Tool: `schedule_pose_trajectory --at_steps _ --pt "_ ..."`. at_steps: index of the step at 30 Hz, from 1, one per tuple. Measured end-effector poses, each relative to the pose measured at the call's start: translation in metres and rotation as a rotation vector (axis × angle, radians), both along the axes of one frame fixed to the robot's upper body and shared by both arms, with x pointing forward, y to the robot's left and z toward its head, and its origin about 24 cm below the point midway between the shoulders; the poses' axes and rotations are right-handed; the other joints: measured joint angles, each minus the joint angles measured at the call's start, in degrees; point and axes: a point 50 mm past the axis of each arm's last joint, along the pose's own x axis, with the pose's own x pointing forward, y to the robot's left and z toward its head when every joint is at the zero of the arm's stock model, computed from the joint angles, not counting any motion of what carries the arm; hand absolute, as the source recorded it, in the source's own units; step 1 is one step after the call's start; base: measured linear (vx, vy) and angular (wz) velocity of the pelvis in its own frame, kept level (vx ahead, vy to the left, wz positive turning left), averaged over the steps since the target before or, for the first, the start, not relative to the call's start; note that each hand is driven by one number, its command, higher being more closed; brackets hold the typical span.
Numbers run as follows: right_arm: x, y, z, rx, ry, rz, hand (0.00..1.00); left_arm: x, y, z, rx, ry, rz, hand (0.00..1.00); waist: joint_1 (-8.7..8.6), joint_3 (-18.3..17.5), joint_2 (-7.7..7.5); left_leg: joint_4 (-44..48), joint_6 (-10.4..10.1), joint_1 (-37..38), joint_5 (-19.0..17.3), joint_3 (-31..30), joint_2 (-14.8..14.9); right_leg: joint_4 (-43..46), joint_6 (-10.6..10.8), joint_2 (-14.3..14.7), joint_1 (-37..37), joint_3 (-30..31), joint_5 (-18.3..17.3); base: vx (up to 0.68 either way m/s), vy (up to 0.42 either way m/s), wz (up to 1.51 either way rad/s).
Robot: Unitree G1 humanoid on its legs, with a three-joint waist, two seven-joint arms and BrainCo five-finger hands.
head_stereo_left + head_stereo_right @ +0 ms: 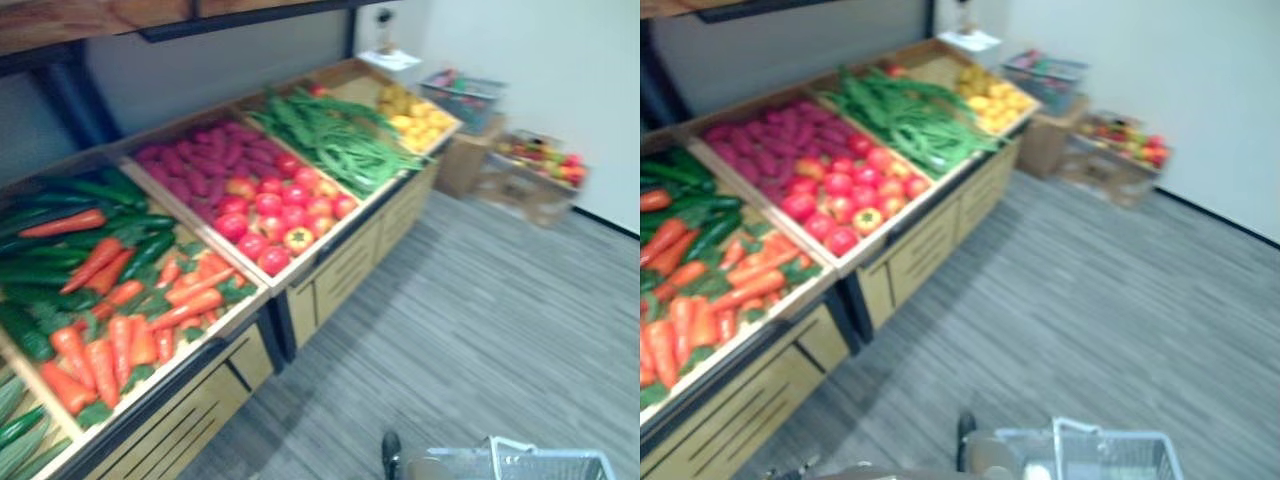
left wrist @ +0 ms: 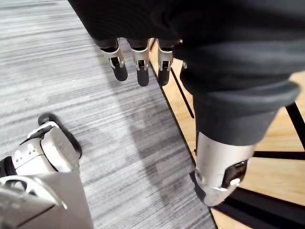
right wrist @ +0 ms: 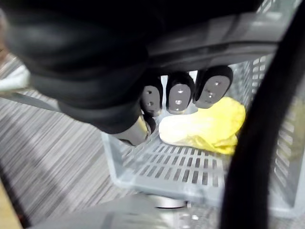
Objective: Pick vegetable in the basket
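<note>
A grey plastic basket (image 3: 157, 167) hangs at my right side and shows at the bottom edge of the eye views (image 1: 510, 462). A pale yellow leafy vegetable (image 3: 209, 126) lies inside it. My right hand (image 3: 178, 98) is shut, fingers curled round the basket's grey handle (image 3: 219, 36). My left hand (image 2: 141, 62) hangs beside the wooden stand (image 2: 286, 171), fingers relaxed and holding nothing. On my left the slanted stand holds carrots (image 1: 120, 340), cucumbers (image 1: 60, 270), red tomatoes (image 1: 275, 215), purple sweet potatoes (image 1: 205, 160), green beans (image 1: 335, 135) and yellow produce (image 1: 415, 115).
A grey crate (image 1: 462, 95) stands on a cardboard box past the stand's far end. A carton of mixed produce (image 1: 535, 165) stands on the floor by the white wall. Grey striped carpet (image 1: 470, 330) stretches to the right of the stand.
</note>
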Motion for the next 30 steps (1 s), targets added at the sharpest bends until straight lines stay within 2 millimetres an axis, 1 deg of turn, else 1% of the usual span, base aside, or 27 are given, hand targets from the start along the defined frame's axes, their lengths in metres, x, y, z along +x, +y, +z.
schedule_pose_trajectory --at_steps 1,2,3,4,5,6,7,8,9,10,11,12,14,15,16,17,18,20,21,22,24,25,26,27,28,29,30 --pt "0.01 -0.003 0.002 -0.007 -0.022 0.025 1.0 0.0 -0.003 -0.001 -0.011 -0.006 0.037 0.0 0.85 0.11 0.54 -0.3 -1.42 -0.21 1.12 1.23 0.87 0.99 -1.13 -0.13 0.04 -1.51 -0.72 0.32 -0.249 0.78" --pt "0.02 -0.006 0.005 -0.015 -0.045 0.044 1.0 0.001 -0.003 -0.001 -0.018 -0.004 0.059 0.0 1.36 0.12 0.51 -0.06 -2.79 -1.37 3.67 3.56 1.46 1.9 -2.35 -1.38 0.65 -4.25 -1.51 0.33 -0.289 1.34" --pt "0.025 -0.006 0.007 -0.02 -0.067 0.047 1.0 0.0 -0.004 -0.002 -0.032 0.004 0.068 0.0 0.94 0.68 -0.29 1.26 -3.59 -2.67 6.23 7.6 2.04 1.38 -3.2 -3.43 2.88 -8.22 -2.12 0.22 -0.224 1.53" --pt "0.026 -0.006 0.008 -0.021 -0.075 0.043 1.0 0.0 -0.003 -0.002 -0.036 0.007 0.076 0.0 0.7 0.73 -0.17 2.45 -3.86 -3.66 7.28 10.7 2.67 0.8 -3.4 -4.36 4.41 -10.3 -2.46 0.16 -0.199 2.05" --pt "0.026 -0.007 0.008 -0.022 -0.079 0.021 1.0 0.002 -0.004 -0.002 -0.043 0.008 0.075 0.0 -0.02 0.85 -0.17 5.49 -4.38 -5.87 7.86 18.68 5.05 -0.72 -3.23 -6.09 7.78 -15.25 -3.14 0.06 -0.147 2.02" --pt "0.024 -0.007 0.008 -0.021 -0.074 0.011 1.0 0.002 -0.003 -0.002 -0.043 0.014 0.069 0.0 -0.2 0.87 -0.18 7.15 -4.4 -7.05 7.92 24.79 7.17 -1.78 -2.79 -7.32 10.07 -18.88 -3.92 -0.01 -0.129 2.63" --pt "0.02 -0.008 0.007 -0.026 -0.063 0.005 1.0 0.002 -0.004 -0.002 -0.043 0.019 0.058 0.0 -0.25 1.06 0.0 7.57 -3.94 -7.38 8.13 34.78 10.84 -2.54 -1.37 -9.07 13.31 -24.61 -5.1 -0.06 -0.062 2.06" --pt "0.018 -0.009 0.007 -0.031 -0.059 0.003 1.0 0.002 -0.003 -0.002 -0.04 0.021 0.054 0.0 -0.22 1.05 -0.07 7.33 -3.51 -7.34 8.29 37.46 11.52 -2.49 -0.59 -9.98 14.26 -26.51 -6.07 -0.1 -0.001 1.91" --pt "0.015 -0.012 0.007 -0.042 -0.053 0.001 1.0 0.002 -0.003 -0.002 -0.032 0.028 0.032 0.0 -0.31 1.1 0.38 6.2 -3.17 -6.98 8.52 39.91 12.37 -1.85 0.19 -11.0 15.19 -28.96 -6.69 -0.12 0.077 1.44" --pt "0.013 -0.016 0.007 -0.051 -0.052 -0.008 1.0 0.002 -0.004 -0.002 -0.028 0.041 0.001 0.0 -0.52 1.03 1.05 2.25 -2.67 -6.13 9.42 40.76 12.24 -0.57 1.68 -11.85 15.28 -30.74 -8.28 -0.16 0.157 1.32" --pt "0.013 -0.019 0.008 -0.057 -0.055 -0.019 1.0 -0.001 -0.007 -0.003 -0.031 0.061 -0.021 0.0 -0.36 1.05 1.84 -2.48 -3.77 -5.27 7.53 40.19 11.27 0.53 2.39 -12.06 14.66 -31.05 -8.47 -0.12 0.136 0.83" --pt "0.015 -0.018 0.007 -0.051 -0.055 -0.031 1.0 -0.006 -0.005 -0.004 -0.029 0.083 -0.028 0.0 0.03 1.15 1.81 -3.5 -3.29 -5.02 7.83 40.54 10.26 1.03 2.64 -12.96 14.36 -30.27 -8.3 -0.11 0.135 0.42" --pt "0.013 -0.01 0.004 -0.017 -0.048 -0.052 1.0 -0.02 0.003 -0.005 -0.014 0.145 -0.057 0.0 -0.27 1.09 0.13 -7.94 -2.49 -4.49 10.17 39.96 7.31 -0.74 3.16 -13.38 13.91 -27.33 -7.19 -0.09 0.132 0.4" --pt "0.008 -0.009 0.003 -0.006 -0.035 -0.074 1.0 -0.028 0.005 -0.005 -0.011 0.173 -0.064 0.0 -0.48 0.83 -0.29 -10.26 -2.35 -4.0 11.7 39.05 5.86 -2.02 3.47 -13.5 14.32 -26.86 -6.48 -0.05 0.121 0.5" --pt "0.003 -0.011 0.002 -0.004 -0.021 -0.096 1.0 -0.033 0.003 -0.006 -0.014 0.197 -0.086 0.0 -0.56 0.77 -0.23 -12.38 -1.74 -3.36 12.97 38.68 4.68 -3.37 4.11 -13.73 14.94 -26.79 -5.7 -0.02 0.092 0.39" --pt "0.001 -0.013 0.002 -0.006 -0.014 -0.107 1.0 -0.035 0.002 -0.006 -0.017 0.208 -0.102 0.0 -0.56 0.77 -0.09 -13.35 -1.41 -2.97 13.56 38.64 4.25 -3.92 4.27 -13.83 15.11 -26.8 -5.26 0.03 0.088 0.21" --pt "-0.002 -0.016 0.001 -0.011 0.0 -0.12 1.0 -0.04 0.001 -0.006 -0.016 0.226 -0.123 0.0 -0.52 0.45 0.14 -14.5 -1.27 -2.82 14.29 38.46 3.65 -4.86 4.66 -13.96 15.21 -26.89 -4.32 0.05 0.088 0.11" --pt "-0.005 -0.02 0.001 -0.02 0.013 -0.13 1.0 -0.04 -0.001 -0.007 -0.015 0.233 -0.159 0.0 -0.61 0.34 0.72 -15.33 -1.27 -2.68 14.93 37.88 3.02 -5.42 4.86 -14.14 15.19 -27.15 -3.9 0.08 0.059 0.1" --pt "-0.007 -0.023 0.002 -0.027 0.02 -0.131 1.0 -0.039 -0.002 -0.007 -0.018 0.233 -0.18 0.0 -0.95 0.34 1.01 -15.53 -1.31 -2.22 15.01 37.7 2.74 -5.04 4.79 -14.34 15.2 -27.06 -3.62 0.09 0.029 0.03" --pt "-0.008 -0.024 0.002 -0.03 0.024 -0.131 1.0 -0.04 -0.003 -0.007 -0.02 0.235 -0.185 0.0 -1.09 0.5 0.82 -15.57 -1.32 -1.99 15.0 37.73 2.66 -5.02 4.78 -14.4 15.28 -26.87 -3.6 0.1 0.031 -0.06" --pt "-0.008 -0.026 0.002 -0.034 0.025 -0.137 1.0 -0.042 -0.003 -0.008 -0.032 0.248 -0.203 0.0 -2.02 0.58 0.75 -15.57 -1.79 -0.84 14.59 37.74 2.31 -3.75 4.77 -15.04 15.73 -25.99 -3.59 0.05 0.027 -0.14" --pt "-0.01 -0.027 0.002 -0.036 0.028 -0.139 1.0 -0.042 -0.002 -0.008 -0.035 0.248 -0.216 0.0 -2.22 0.63 0.67 -15.45 -1.86 -0.61 14.4 37.74 2.23 -2.88 4.77 -15.35 15.64 -25.81 -3.59 0.01 0.038 -0.1" --pt "-0.013 -0.028 0.002 -0.04 0.032 -0.14 1.0 -0.039 -0.001 -0.008 -0.042 0.239 -0.237 0.0 -2.23 0.73 0.56 -15.27 -1.39 0.01 13.45 37.86 2.24 0.41 4.71 -16.16 14.61 -25.36 -3.63 -0.04 0.051 -0.12" --pt "-0.014 -0.027 0.002 -0.04 0.032 -0.136 1.0 -0.038 0.001 -0.008 -0.048 0.233 -0.255 0.0 -2.12 1.08 -0.07 -15.13 -1.26 0.55 12.33 38.36 2.14 6.07 4.18 -17.31 12.36 -23.98 -3.46 -0.05 0.055 -0.17" --pt "-0.014 -0.026 0.002 -0.038 0.03 -0.13 1.0 -0.038 0.003 -0.007 -0.054 0.229 -0.26 0.0 -2.07 1.34 -0.45 -15.26 -1.06 1.18 12.16 38.94 2.13 8.77 3.35 -17.9 11.1 -23.07 -3.05 -0.09 0.082 -0.28" --pt "-0.013 -0.025 0.002 -0.035 0.027 -0.123 1.0 -0.039 0.005 -0.007 -0.069 0.222 -0.269 0.0 -2.09 1.58 -0.79 -15.37 -0.77 1.69 11.95 39.31 2.18 13.2 0.74 -18.41 8.52 -21.15 -1.48 -0.07 0.074 -0.21" --pt "-0.013 -0.019 0.001 -0.017 0.024 -0.121 1.0 -0.038 0.005 -0.007 -0.077 0.21 -0.276 0.0 -2.29 1.89 -1.67 -15.82 -0.41 2.33 11.84 39.23 2.33 15.01 0.21 -18.25 7.26 -19.21 -0.37 -0.06 0.066 -0.15"
